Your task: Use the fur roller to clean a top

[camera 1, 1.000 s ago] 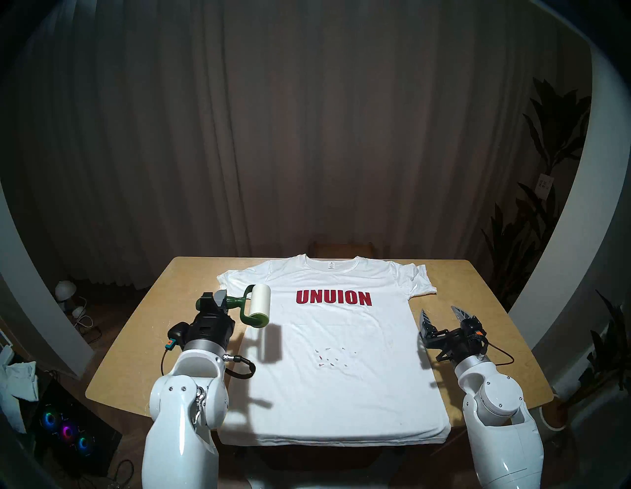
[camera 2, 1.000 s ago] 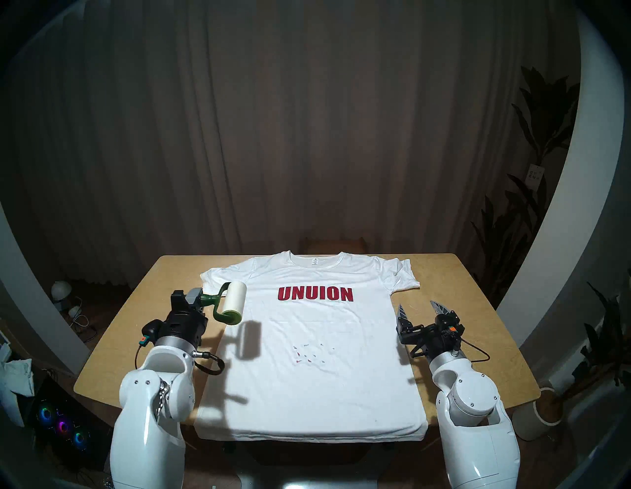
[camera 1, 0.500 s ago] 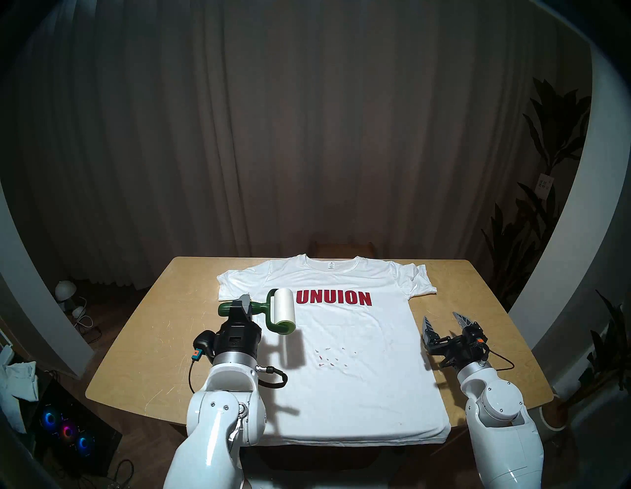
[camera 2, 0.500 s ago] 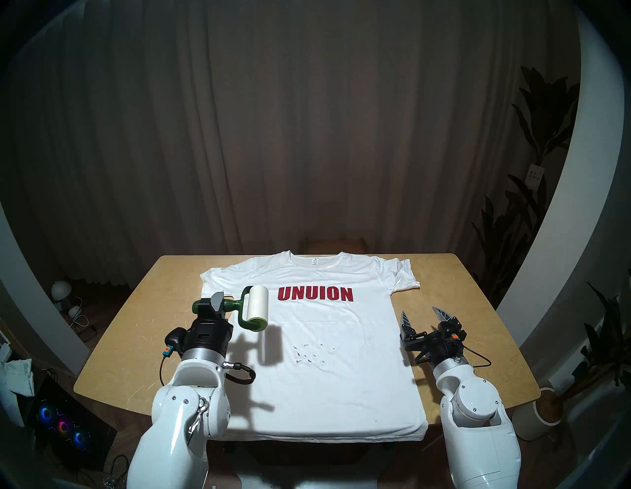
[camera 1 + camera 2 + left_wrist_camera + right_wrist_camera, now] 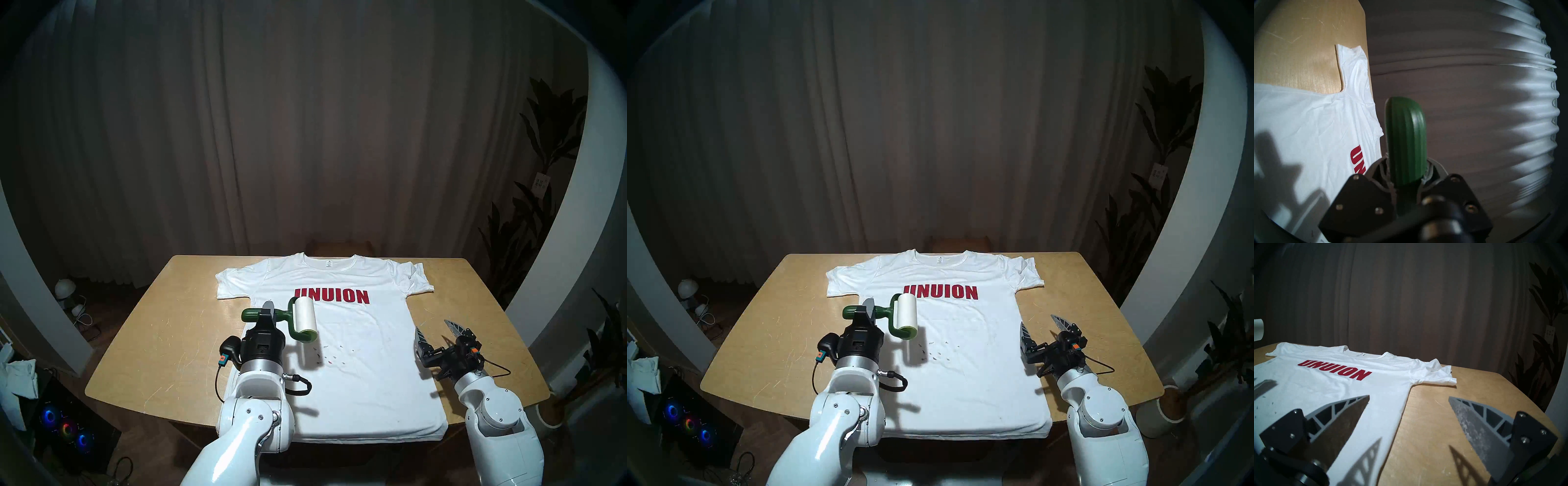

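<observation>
A white T-shirt [image 5: 356,339] [image 5: 966,339] [image 5: 1310,129] [image 5: 1349,383] with red UNUION lettering lies flat on the wooden table [image 5: 146,339]. My left gripper [image 5: 269,310] [image 5: 868,308] is shut on the dark green handle [image 5: 1406,135] of the fur roller [image 5: 305,317] [image 5: 907,313]. The roller's white roll hangs in the air over the shirt's left chest, covering part of the first letter. Several small dark and red specks [image 5: 330,354] [image 5: 937,351] lie on the shirt just right of the roll's shadow. My right gripper [image 5: 437,327] [image 5: 1041,325] [image 5: 1408,400] is open and empty, beside the shirt's right edge.
A dark curtain hangs behind the table. A chair back [image 5: 341,247] shows at the far edge. Plants [image 5: 529,220] stand at the right, a lamp [image 5: 64,288] and a computer with glowing fans [image 5: 66,427] on the floor at the left.
My left arm has carried the roller to the right and nearer, from the shirt's left sleeve to over its chest. The right gripper has drawn back a little and stayed open.
</observation>
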